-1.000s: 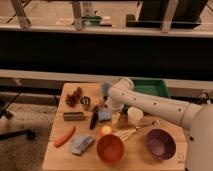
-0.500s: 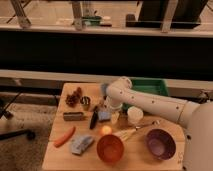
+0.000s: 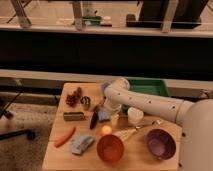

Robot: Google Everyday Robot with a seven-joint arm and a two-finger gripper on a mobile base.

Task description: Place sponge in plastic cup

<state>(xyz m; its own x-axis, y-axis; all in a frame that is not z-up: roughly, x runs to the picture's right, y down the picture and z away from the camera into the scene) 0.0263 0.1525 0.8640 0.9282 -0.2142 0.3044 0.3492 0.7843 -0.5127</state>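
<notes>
- Hovering over the middle of the surface: the gripper, fingers spread wide, gripping nothing.
- Lying just below the gripper, beside a dark upright tool: the sponge, small, flat, blue-grey.
- Needing a straight descent, fingers straddling the pad's short sides, closing gently on soft material.
- Avoiding the larger blue-grey lump nearer the front edge.
- Standing just right of the sponge: the white cup, upright, apparently empty.
- Sitting in front: the orange bowl and purple bowl, both seemingly empty.
- Resting behind the arm: the green tray, contents hidden.
</notes>
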